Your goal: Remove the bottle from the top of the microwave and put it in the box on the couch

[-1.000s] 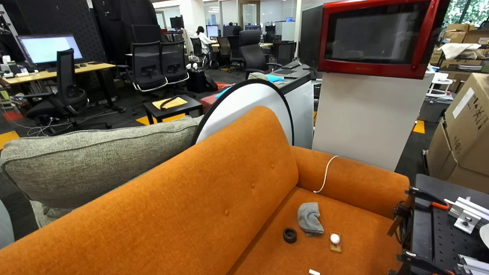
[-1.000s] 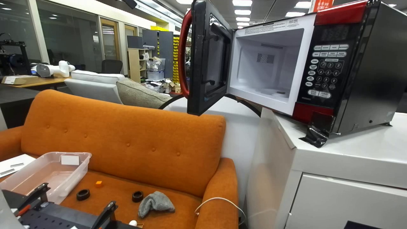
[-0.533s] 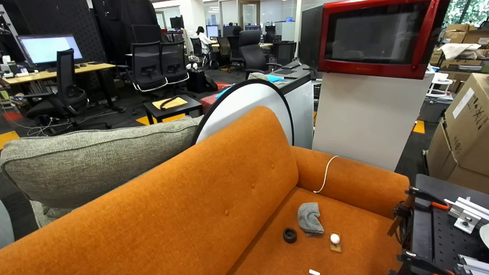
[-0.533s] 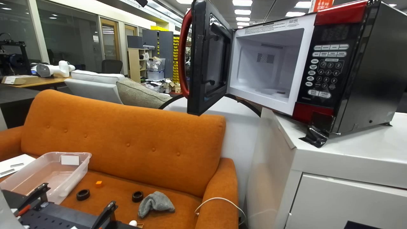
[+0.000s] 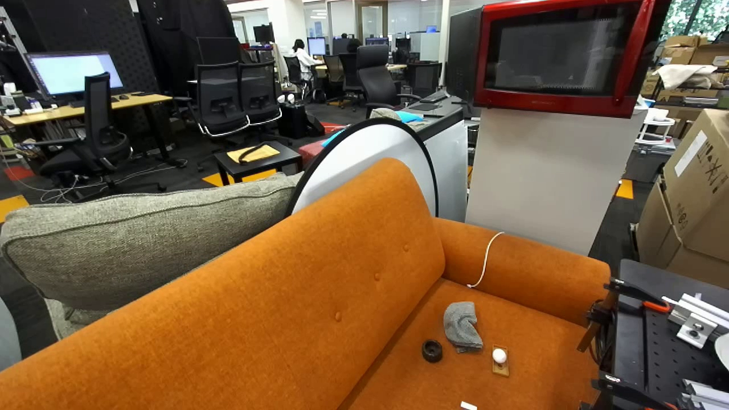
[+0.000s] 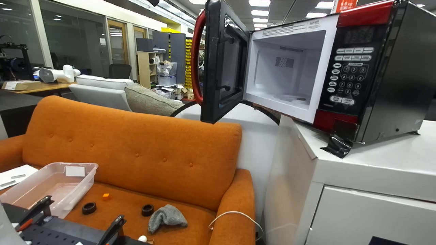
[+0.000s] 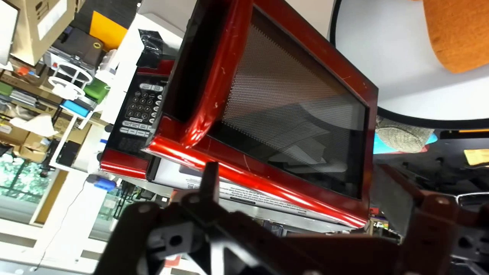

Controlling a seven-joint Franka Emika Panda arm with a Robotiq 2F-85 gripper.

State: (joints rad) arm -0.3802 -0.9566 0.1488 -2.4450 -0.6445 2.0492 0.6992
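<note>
The microwave has a red frame and stands on a white pedestal. Its door is open. In the wrist view the microwave appears upside down. My gripper is open and empty there, its fingers spread wide with the door's edge between them in the picture. An orange piece with white print, cut off by the picture's top edge, shows above the microwave and looks like part of the bottle. The clear plastic box lies on the orange couch, which also shows in the wrist view.
A dark perforated table with clamps stands before the couch. Black rings, a grey cloth and an orange cube lie on the seat. A white cord hangs over the armrest. A round white panel stands behind.
A dark part at the top edge of an exterior view, perhaps of the arm, has moved right and slightly up. The microwave, box and couch have not moved.
</note>
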